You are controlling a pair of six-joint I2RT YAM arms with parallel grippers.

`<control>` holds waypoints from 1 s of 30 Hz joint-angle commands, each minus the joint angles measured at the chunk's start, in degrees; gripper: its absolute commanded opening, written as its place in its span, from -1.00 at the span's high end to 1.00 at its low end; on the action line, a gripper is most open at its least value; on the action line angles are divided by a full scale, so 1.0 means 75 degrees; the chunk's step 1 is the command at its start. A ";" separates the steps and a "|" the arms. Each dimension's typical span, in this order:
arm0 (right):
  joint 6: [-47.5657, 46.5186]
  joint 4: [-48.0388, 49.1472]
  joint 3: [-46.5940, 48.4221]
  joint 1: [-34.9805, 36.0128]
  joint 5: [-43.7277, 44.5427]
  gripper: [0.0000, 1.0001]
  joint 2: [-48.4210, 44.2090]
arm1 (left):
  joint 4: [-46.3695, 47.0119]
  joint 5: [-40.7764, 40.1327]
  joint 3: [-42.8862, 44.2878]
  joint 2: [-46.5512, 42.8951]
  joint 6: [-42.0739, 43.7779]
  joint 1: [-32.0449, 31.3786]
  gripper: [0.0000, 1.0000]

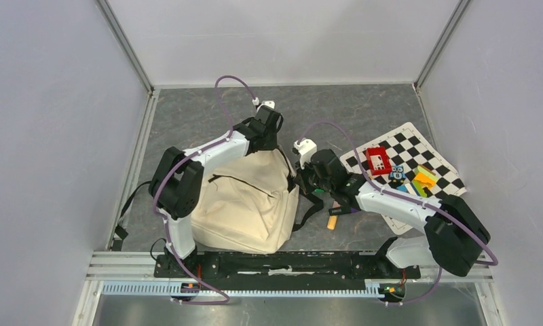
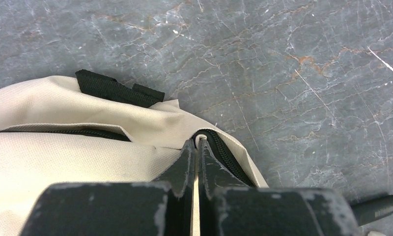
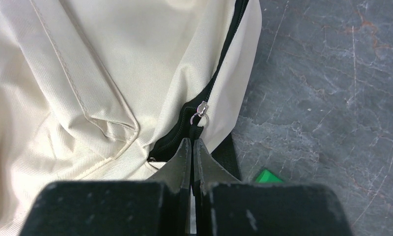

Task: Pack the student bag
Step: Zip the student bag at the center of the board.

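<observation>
The student bag (image 1: 245,204) lies on the table (image 1: 187,115), a mat (image 1: 418,146) bearing blocks (image 1: 377,161) to its right.

The table (image 1: 187,115) has a grey surface, veined like marble. The cream student bag (image 1: 245,204) lies on it near the front edge, with a black strap (image 1: 123,217) on its left. A checkered mat (image 1: 411,146) lies at the right, and a small orange block (image 1: 332,222) lies between them.

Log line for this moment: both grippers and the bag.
left gripper: shut on student bag fabric by its zipper | right gripper: shut at zipper pull, hold unclear | small items: on checkered mat
</observation>
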 commanded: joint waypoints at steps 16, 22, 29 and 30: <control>0.1618 -0.0860 -0.0936 0.1123 0.0200 1.00 -0.0534 | 0.0833 -0.1098 -0.0320 -0.0694 -0.0489 0.0273 0.96; 0.2141 -0.0696 -0.1463 0.1396 0.0439 1.00 -0.0889 | 0.0890 -0.1181 -0.0228 -0.0745 -0.0564 0.0284 0.96; 0.2306 -0.0609 -0.1673 0.1457 0.0522 1.00 -0.1085 | 0.0971 -0.0762 -0.0519 -0.1070 -0.0626 0.0278 0.93; 0.2289 -0.0585 -0.1674 0.1457 0.0531 1.00 -0.1100 | 0.0983 -0.0625 -0.0631 -0.1152 -0.0623 0.0273 0.83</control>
